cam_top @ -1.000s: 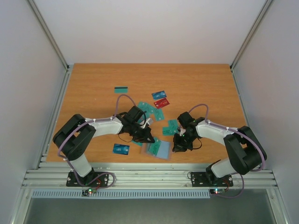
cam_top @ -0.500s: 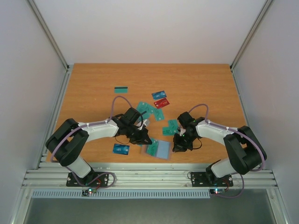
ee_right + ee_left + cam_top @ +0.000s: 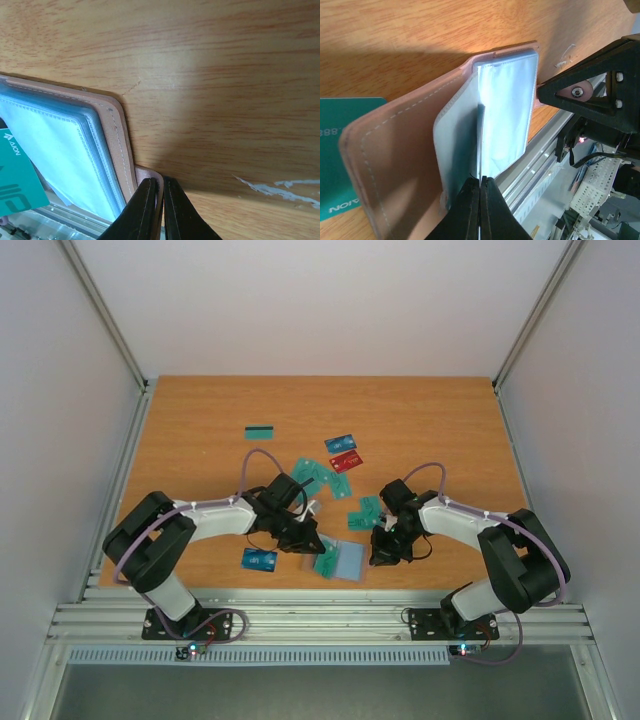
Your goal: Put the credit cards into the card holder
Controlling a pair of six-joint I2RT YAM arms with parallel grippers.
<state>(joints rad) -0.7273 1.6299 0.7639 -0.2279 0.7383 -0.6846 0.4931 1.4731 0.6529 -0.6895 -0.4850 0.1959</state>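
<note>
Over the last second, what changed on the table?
The left arm's elbow swung outward and the left hand drew slightly left, keeping its pinch on a teal credit card at the card holder, whose pages shifted. The right hand stayed clamped on the holder's cover edge. Loose credit cards unmoved.

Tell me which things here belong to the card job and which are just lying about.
Part of the job:
- card holder, pinched by the right gripper
- credit cards scattered on the wood: teal, blue, one red

Not part of it:
- table
- metal rails at the near edge
</note>
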